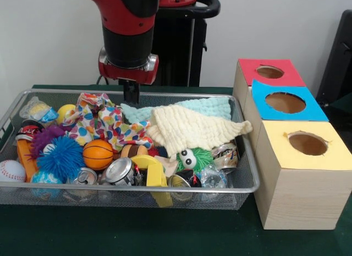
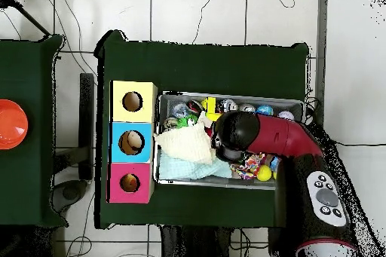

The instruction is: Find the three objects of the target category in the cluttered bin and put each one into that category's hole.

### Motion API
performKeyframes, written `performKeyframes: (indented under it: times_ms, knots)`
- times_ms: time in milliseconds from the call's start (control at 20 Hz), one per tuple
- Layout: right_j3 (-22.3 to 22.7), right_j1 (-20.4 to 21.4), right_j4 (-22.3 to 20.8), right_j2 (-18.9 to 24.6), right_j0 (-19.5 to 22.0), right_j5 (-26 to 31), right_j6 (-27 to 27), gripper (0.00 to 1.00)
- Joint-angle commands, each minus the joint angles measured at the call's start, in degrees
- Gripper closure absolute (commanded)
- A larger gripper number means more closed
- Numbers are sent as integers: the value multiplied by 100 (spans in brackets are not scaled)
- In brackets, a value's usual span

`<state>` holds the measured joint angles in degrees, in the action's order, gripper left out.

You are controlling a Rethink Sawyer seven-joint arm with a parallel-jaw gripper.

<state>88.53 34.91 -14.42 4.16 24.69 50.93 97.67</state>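
Progress: something pale sits in the blue box (image 1: 285, 102) hole overhead; red box (image 1: 269, 72) and yellow box (image 1: 307, 143) holes look empty.
Fingers (image 1: 131, 93): I hover low over the wire bin (image 1: 248, 173); spread, I cannot tell.
Targets: category unclear; all is jumbled in the bin.
Textures: waffle-weave cream cloth (image 1: 190, 129), crumpled polka-dot cloth (image 1: 102, 121), spiky blue ball (image 1: 59, 157), dented cans (image 1: 120, 171).
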Motion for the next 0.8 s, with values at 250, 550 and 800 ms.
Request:
performKeyframes:
  times_ms: [250, 550, 800]
  knots:
    - [-393, -263, -323, 519, 201, 61, -691, 100]
    - [-475, -362, -370, 558, 295, -14, -819, 100]
    - [-570, -416, -428, 618, 371, 15, -940, 100]
